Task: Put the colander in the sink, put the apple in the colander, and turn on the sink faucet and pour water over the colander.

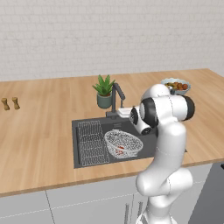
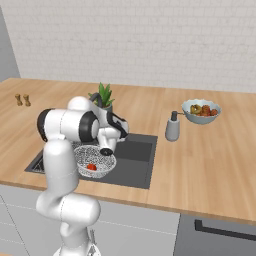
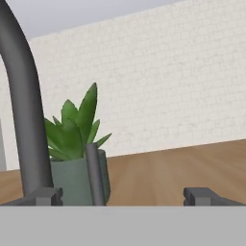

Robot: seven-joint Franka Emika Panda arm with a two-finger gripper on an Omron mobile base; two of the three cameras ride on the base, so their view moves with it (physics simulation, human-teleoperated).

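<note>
Claw [image 3: 125, 196] tips wide apart and empty at the bottom of the hand view, with the dark matte sink faucet [image 3: 21, 110] curving up the left edge just ahead. Wire-mesh colander [image 1: 123, 143] already sits in the dark grey sink [image 1: 83, 126], low centre of the left base view, smooth red apple [image 1: 120, 150] inside. Faucet step now, I'd say: reach its slim upright lever [image 3: 95, 173] before the spiky potted plant [image 3: 74, 139] and nudge it on.

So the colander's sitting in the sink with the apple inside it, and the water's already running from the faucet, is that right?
Not quite. The colander does sit in the sink with the apple inside, but no water runs from the faucet; the left base view shows no stream below its spout. The open gripper is close to the faucet.
</note>
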